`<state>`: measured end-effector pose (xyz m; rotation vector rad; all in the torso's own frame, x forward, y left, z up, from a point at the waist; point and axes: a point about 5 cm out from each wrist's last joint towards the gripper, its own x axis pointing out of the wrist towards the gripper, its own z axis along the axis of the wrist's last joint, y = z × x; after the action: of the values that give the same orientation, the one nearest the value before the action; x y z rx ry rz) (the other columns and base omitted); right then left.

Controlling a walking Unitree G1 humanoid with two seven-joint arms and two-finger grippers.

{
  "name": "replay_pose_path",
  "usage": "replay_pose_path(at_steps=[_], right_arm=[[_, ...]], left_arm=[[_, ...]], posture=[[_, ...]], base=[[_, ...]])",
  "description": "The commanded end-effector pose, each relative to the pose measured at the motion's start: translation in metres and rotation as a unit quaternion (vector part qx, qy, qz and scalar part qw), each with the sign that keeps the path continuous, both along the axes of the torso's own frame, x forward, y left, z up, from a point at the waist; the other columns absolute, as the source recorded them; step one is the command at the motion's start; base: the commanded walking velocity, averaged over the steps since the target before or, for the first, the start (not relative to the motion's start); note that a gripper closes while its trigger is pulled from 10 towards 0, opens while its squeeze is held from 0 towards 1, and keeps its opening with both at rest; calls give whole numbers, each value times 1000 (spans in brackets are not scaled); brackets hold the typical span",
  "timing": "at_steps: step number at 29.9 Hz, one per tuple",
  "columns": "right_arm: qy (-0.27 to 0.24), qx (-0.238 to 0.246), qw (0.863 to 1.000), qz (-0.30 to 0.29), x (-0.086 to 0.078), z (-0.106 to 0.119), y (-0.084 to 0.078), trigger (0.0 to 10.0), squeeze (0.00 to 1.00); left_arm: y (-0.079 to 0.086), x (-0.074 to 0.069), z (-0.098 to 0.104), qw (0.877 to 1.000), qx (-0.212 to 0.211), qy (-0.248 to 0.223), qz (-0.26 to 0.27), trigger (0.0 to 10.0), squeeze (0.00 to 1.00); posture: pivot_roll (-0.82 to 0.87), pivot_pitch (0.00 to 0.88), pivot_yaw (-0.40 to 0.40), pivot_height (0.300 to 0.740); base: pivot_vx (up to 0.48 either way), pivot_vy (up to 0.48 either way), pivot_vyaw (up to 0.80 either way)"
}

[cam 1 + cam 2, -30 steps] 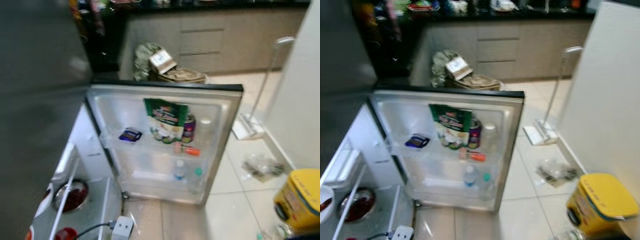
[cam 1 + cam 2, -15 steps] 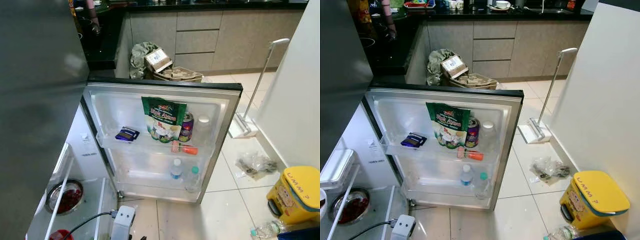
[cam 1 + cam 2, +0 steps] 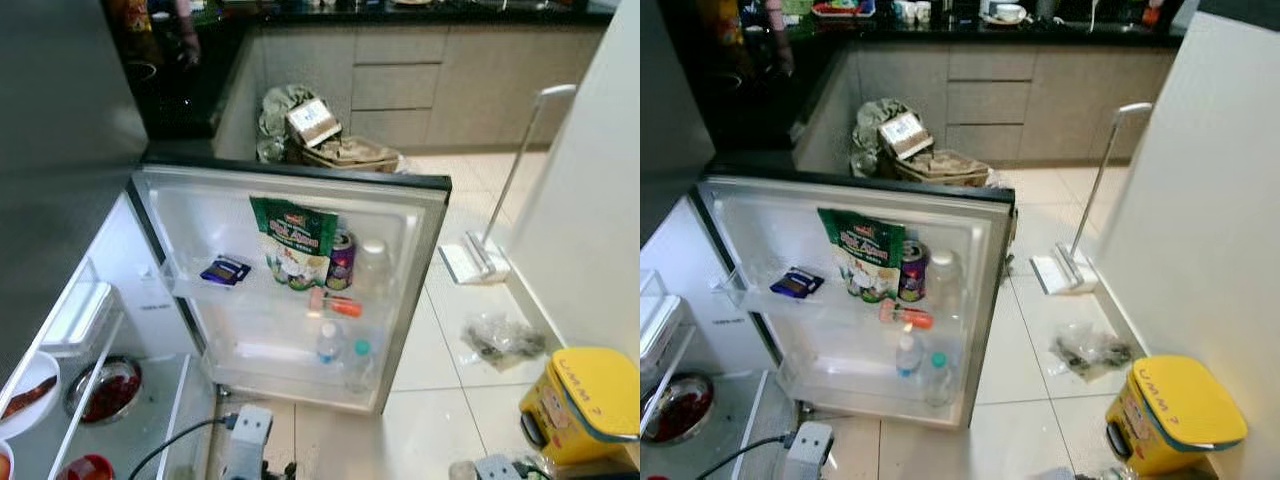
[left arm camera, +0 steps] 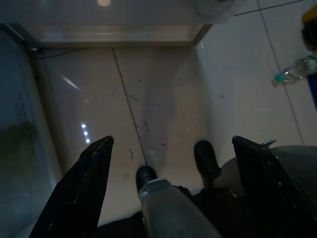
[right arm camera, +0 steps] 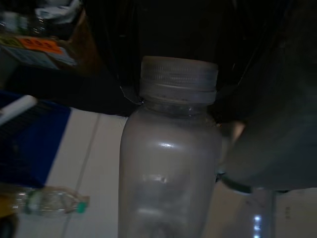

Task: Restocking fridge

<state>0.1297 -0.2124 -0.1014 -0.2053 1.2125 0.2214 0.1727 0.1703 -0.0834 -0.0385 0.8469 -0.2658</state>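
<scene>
Right gripper (image 5: 173,94) pinches a clear capped bottle (image 5: 168,163), its long axis running along the fingers. Left gripper (image 4: 171,163) hangs spread and empty. The open fridge door (image 3: 300,270), its shelves part-stocked, lies ahead of both.

Open fridge door (image 3: 400,300): snack bag (image 3: 293,243) on upper shelf, can (image 3: 341,260) to its right; bottles (image 3: 328,343) on the shelf below.

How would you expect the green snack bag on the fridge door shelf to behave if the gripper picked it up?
The green bag is likely light and floppy: it looks like a soft pouch. It stands upright beside a can, so it may slump or knock the can when pulled.
</scene>
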Motion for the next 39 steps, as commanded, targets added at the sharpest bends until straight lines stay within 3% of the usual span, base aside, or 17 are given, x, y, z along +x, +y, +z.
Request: replay_pose_path(at_steps=[1, 12, 18, 24, 30, 39], right_arm=[[-4, 1, 1000, 2, 2, 1, 1, 10000, 0], [-4, 9, 999, 34, 5, 1, 5, 10000, 0], [-3, 11, 999, 47, 7, 2, 6, 10000, 0], [-11, 10, 999, 52, 12, 3, 8, 10000, 0], [-30, 9, 997, 67, 25, 8, 9, 10000, 0], [-62, 7, 993, 100, 49, 19, 11, 10000, 0]], left_arm=[[4, -1, 0, 1000, 8, 0, 0, 10000, 0], [2, -7, -4, 1000, 15, 15, 0, 10000, 0], [3, -18, -9, 999, 14, 37, -1, 10000, 0], [2, -18, -9, 999, 16, 34, -4, 10000, 0], [-1, -3, -1, 1000, 10, 3, -14, 10000, 0], [-9, 24, 14, 996, 12, -59, -67, 10000, 0]], posture=[[1, 0, -46, 740], [-4, 0, -49, 740], [-5, 0, -52, 740], [-1, 0, -55, 740], [-3, 0, -54, 740], [-6, 0, -50, 740]], base=[[0, 0, 0], [0, 0, 0], [0, 0, 690], [0, 0, 781], [0, 0, 781], [0, 0, 0]])
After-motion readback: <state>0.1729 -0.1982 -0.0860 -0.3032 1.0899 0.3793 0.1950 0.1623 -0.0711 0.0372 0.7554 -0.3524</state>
